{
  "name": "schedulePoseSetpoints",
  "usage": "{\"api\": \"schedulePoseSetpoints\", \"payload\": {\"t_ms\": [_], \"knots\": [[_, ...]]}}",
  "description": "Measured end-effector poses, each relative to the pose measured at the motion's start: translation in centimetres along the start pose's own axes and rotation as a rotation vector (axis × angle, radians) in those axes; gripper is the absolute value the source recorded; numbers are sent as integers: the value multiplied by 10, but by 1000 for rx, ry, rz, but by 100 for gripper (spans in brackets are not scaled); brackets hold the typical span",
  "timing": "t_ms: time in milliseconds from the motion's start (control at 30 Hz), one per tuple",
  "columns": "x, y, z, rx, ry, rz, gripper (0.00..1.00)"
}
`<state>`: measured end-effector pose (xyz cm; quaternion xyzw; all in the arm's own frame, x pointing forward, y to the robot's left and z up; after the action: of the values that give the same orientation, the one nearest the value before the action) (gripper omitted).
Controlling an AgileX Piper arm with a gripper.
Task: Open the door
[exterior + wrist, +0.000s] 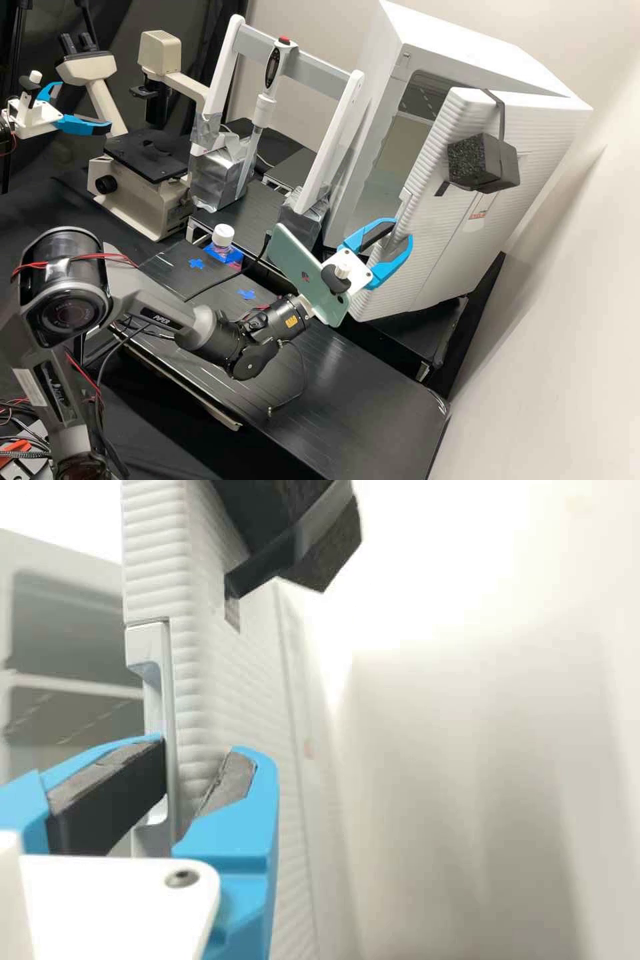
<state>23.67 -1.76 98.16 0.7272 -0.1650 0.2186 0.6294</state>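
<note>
In the high view, the door (437,240) of a white cabinet (473,57) is partly open, so that the grey interior shows past its free edge. The gripper (402,230) is at that free edge, low on the door. Its jaws stand a moderate way apart, one on the inner side of the edge and the other in front of the ribbed outer face; whether they press on the door cannot be told. A black foam block (470,160) is on the outer face, above the gripper, with a dark strap (499,110) running up over the top of the door. A pale green phone (300,267) is fixed behind the jaws. The arm (207,337) reaches across the black counter (360,380), where a blue tape cross (247,294) is stuck. Near it is a bottle (223,235) with a white cap. Farther back are a white frame (293,60) with a grey crossbar and a beige microscope (160,53).

In the wrist view, the door's edge, with its pale grey handle (154,670), lies between the jaws. The dark pad (110,795) of one jaw is beside the handle, while the other jaw overlaps the ribbed face. A shelf (75,685) spans the cabinet's interior.
</note>
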Motion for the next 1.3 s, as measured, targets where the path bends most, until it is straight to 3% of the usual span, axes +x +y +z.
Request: {"api": "schedulePoseSetpoints", "payload": {"t_ms": [267,533,567,667,800,1000,1133,1300], "knots": [[-11,12,17,9,-52,84,0],[-44,12,30,69,-144,63,0],[-50,12,30,71,-159,53,100],[-67,13,22,65,-157,34,100],[-89,9,-1,38,-102,22,100],[-118,-16,-38,31,54,-78,100],[-135,-33,-54,74,152,-157,100],[-143,-47,-64,141,215,-245,100]]}}
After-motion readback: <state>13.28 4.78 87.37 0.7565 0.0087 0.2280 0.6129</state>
